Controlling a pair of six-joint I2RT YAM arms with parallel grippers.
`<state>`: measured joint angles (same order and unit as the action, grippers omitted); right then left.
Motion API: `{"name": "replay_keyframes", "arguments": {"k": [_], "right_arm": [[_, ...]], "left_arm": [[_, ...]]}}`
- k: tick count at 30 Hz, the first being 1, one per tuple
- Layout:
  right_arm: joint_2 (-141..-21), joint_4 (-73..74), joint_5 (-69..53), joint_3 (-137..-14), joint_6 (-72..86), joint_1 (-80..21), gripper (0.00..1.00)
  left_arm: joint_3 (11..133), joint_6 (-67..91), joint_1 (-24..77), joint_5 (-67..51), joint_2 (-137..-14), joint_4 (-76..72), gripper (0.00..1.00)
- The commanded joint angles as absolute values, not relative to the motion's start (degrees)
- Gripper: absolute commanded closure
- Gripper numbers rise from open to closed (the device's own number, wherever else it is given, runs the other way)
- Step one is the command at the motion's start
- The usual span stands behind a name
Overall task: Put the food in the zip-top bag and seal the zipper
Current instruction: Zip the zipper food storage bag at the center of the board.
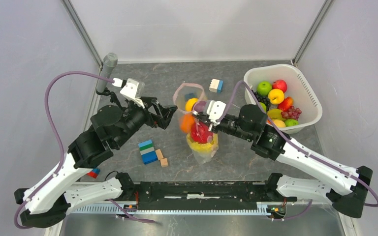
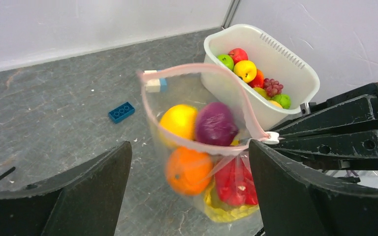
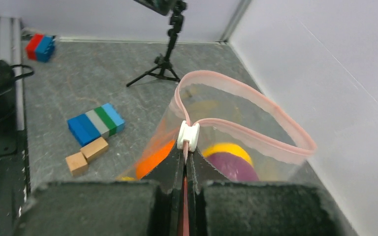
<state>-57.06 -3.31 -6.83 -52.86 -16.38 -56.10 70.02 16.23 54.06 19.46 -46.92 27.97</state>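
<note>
Reaching in from the near right, the right arm [image 1: 295,152] is held high over the counter [image 1: 128,88], and the right jaws are pinched tight on the zipper [image 3: 226,127], just under its little white slider [image 3: 188,136]. The left arm [image 1: 103,132] leans in from the other side with the left jaws spread wide, holding nothing. The zip-top bag [image 1: 202,152] hangs open above mid-counter with food [image 2: 216,123] inside, and farther back on the right sits a white basket [image 1: 302,125] with more fruit [image 1: 276,96].

Bright even light, slight blur
</note>
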Motion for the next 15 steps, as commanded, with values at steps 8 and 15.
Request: {"name": "replay_keyframes", "arguments": {"k": [8, 15], "right_arm": [[-61.1, 16.7, -20.4, -67.3, -28.5, -55.6, 1.00], [-60.1, 11.8, -20.5, -60.1, -25.9, -53.6, 1.00]], "left_arm": [[72.9, 4.8, 53.8, 15.6, -42.6, 27.8, 0.06], [74.7, -3.4, 53.9, 4.0, -46.2, 29.1, 0.07]]}}
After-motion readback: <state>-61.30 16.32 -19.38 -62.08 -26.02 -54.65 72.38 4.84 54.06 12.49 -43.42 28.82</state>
